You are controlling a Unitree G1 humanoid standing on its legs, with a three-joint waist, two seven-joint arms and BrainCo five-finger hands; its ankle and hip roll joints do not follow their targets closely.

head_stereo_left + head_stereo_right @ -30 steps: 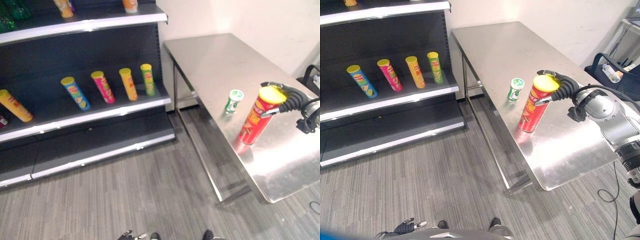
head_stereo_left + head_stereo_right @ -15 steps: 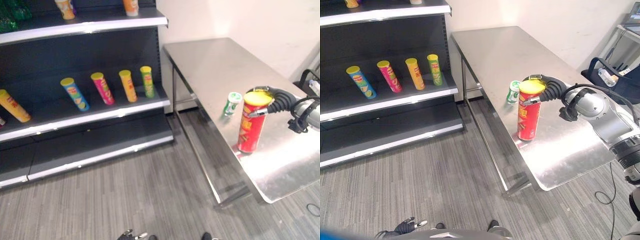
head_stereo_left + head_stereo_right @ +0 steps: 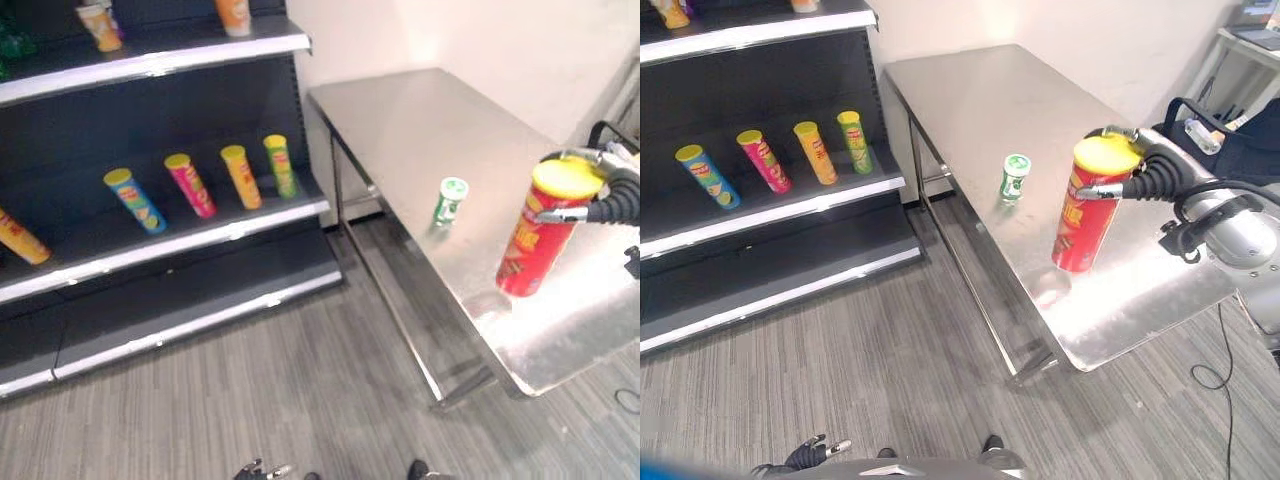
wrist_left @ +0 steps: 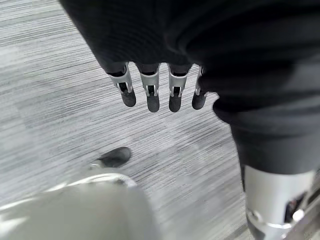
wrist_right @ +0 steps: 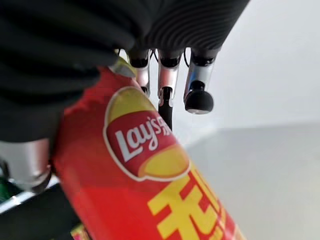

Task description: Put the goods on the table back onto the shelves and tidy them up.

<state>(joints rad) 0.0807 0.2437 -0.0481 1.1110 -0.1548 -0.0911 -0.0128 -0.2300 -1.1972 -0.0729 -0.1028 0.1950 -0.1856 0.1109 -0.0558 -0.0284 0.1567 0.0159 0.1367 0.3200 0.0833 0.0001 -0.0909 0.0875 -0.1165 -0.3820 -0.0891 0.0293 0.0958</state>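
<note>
Right hand point(image 3: 1140, 178) curled round the top of the red can point(image 3: 1085, 207), thumb on the near side and fingers round the far side under the yellow lid; wrist view confirms fingers point(image 5: 165, 82) wrapped against the can's side. Can is tilted, top leaning toward 1 o'clock, its base at the table point(image 3: 990, 90) surface near the front edge (cannot tell if the base touches or is just off the steel). Small green can point(image 3: 1014, 177) stands upright on the table at about 10 o'clock from the red can, apart from it. Shelf point(image 3: 180, 245) unit sits at 9–10 o'clock from the table across a strip of grey floor point(image 3: 250, 400). On its middle level four cans stand in a row, lids on top: blue can point(image 3: 131, 199), pink can point(image 3: 187, 183), orange can point(image 3: 238, 175), green-yellow can point(image 3: 279, 164), spaced evenly and not touching; another orange can point(image 3: 18, 238) further toward 9 o'clock, cut by the frame edge. Top level has two cups point(image 3: 232, 12) partly in view. Left hand point(image 4: 150, 92) hangs over the floor, fingers straight and loose, holding nothing.
</note>
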